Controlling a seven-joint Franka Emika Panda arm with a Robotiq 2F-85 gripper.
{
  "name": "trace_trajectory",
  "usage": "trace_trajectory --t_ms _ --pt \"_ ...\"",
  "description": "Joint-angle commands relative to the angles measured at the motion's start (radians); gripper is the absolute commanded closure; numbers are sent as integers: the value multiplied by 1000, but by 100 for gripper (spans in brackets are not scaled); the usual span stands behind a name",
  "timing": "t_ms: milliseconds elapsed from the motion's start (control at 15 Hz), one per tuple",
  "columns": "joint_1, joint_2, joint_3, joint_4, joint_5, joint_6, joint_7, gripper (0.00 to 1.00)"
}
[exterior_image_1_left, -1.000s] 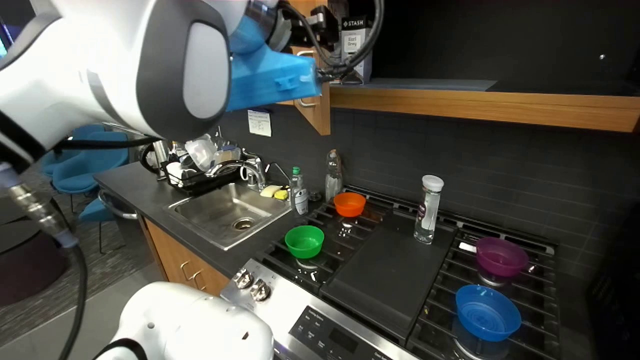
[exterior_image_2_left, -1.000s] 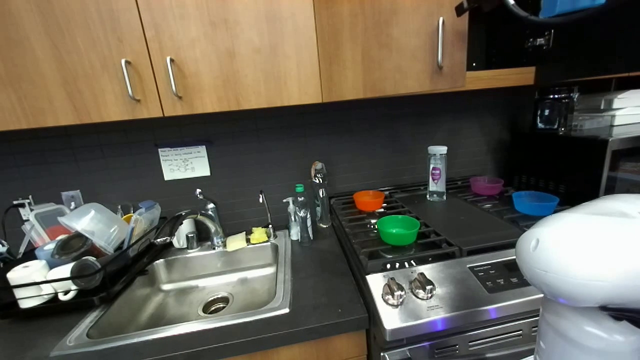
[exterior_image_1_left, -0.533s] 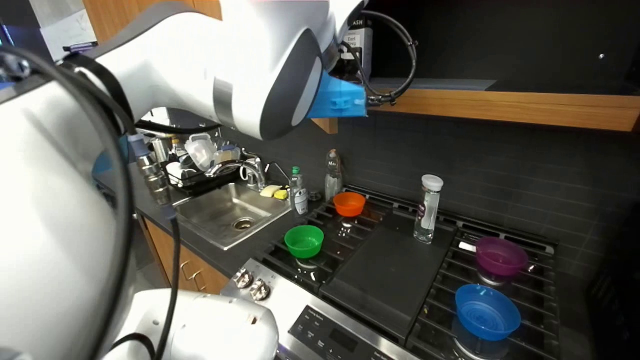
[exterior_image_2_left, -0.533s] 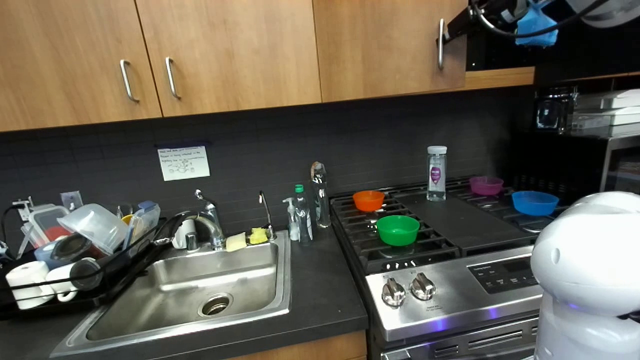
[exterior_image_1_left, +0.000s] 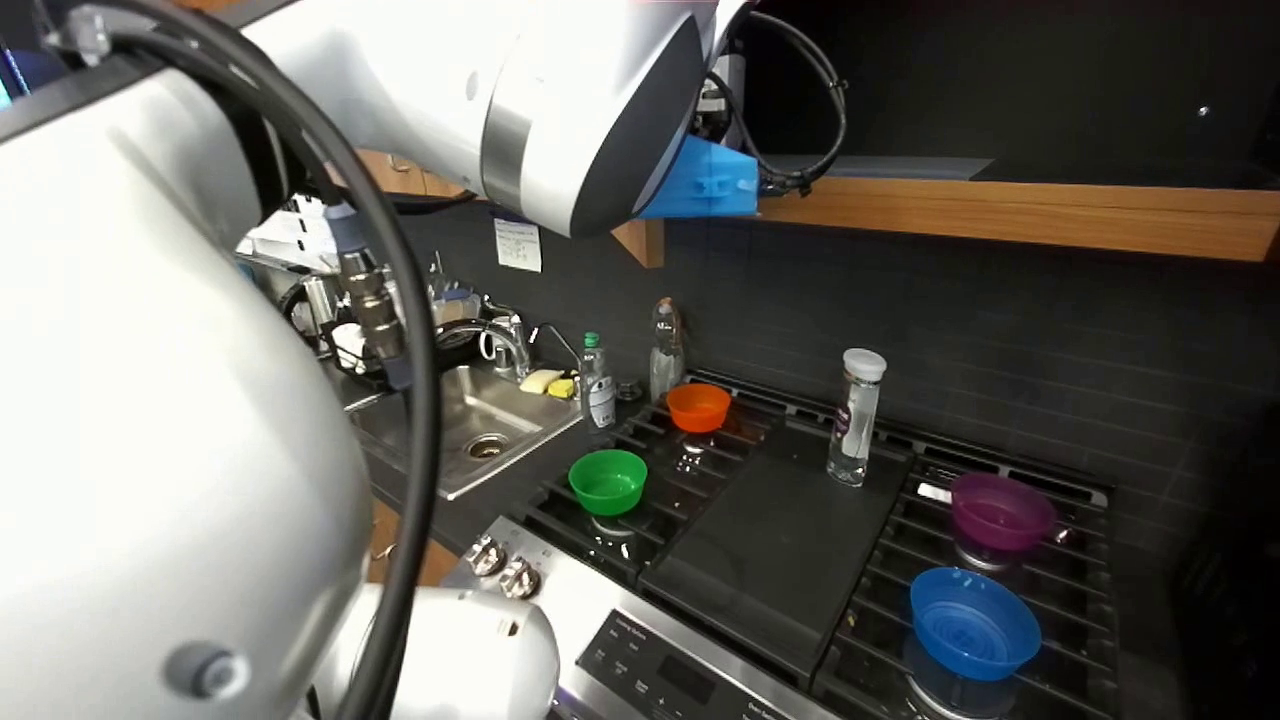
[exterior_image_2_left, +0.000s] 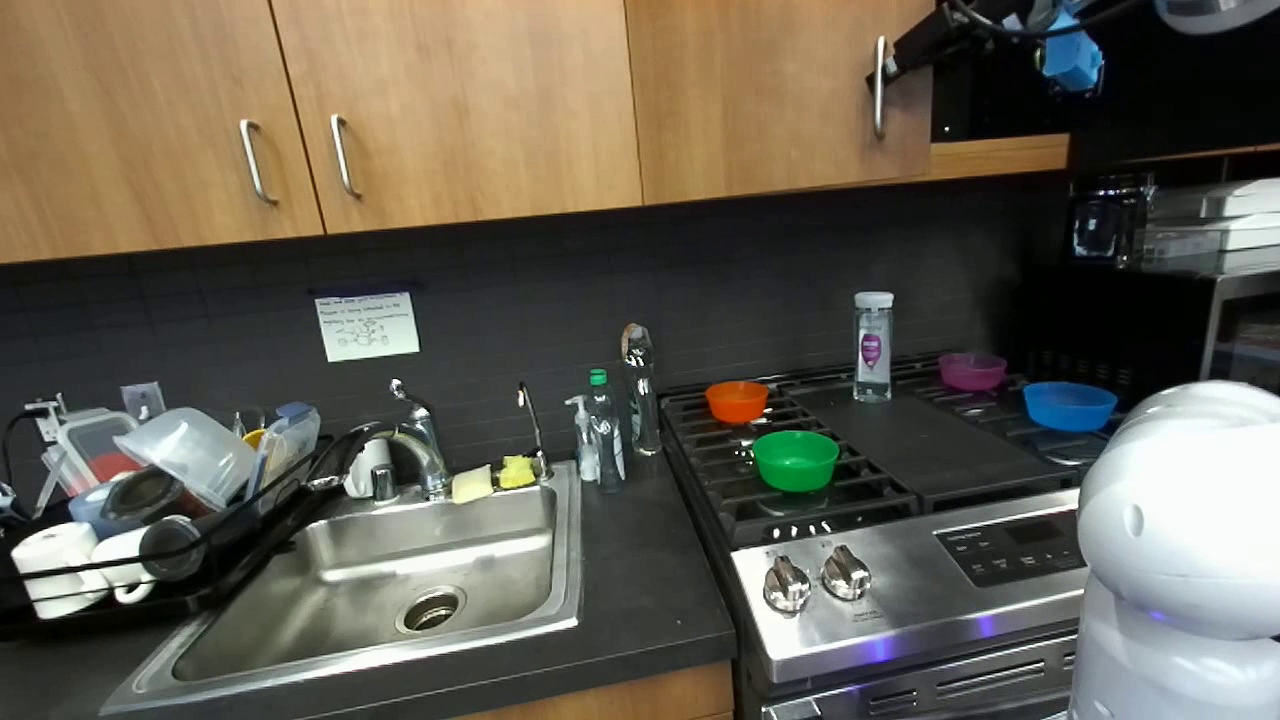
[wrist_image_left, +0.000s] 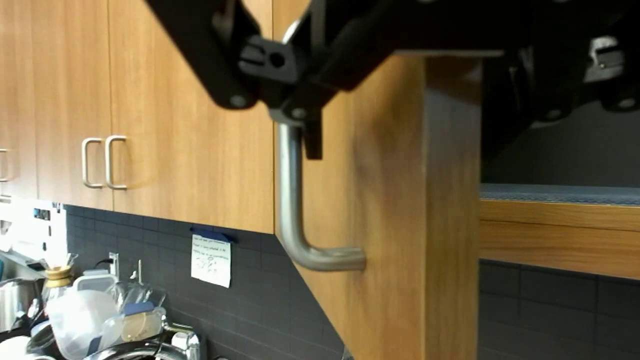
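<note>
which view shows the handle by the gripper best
The wrist view: the handle is large, its lower bend clear, though a gripper finger covers part of it. In an exterior view the handle is small but nearly whole; in an exterior view the arm hides it.

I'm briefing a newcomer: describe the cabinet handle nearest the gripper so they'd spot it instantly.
In an exterior view, find the wooden wall cabinets above the sink. Their rightmost door carries an upright metal handle. Unlike the paired handles farther left, it stands alone, near the dark opening.
</note>
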Motion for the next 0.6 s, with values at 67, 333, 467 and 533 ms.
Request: trace_trajectory --t_ms 67,333,467,533 --pt "38 29 23 73 45 -117 -67 16" --pt "51 29 36 97 75 -191 -112 10" --pt "59 27 49 107 94 -226 -130 10" --pt "62 24 57 111 105 -245 -139 10"
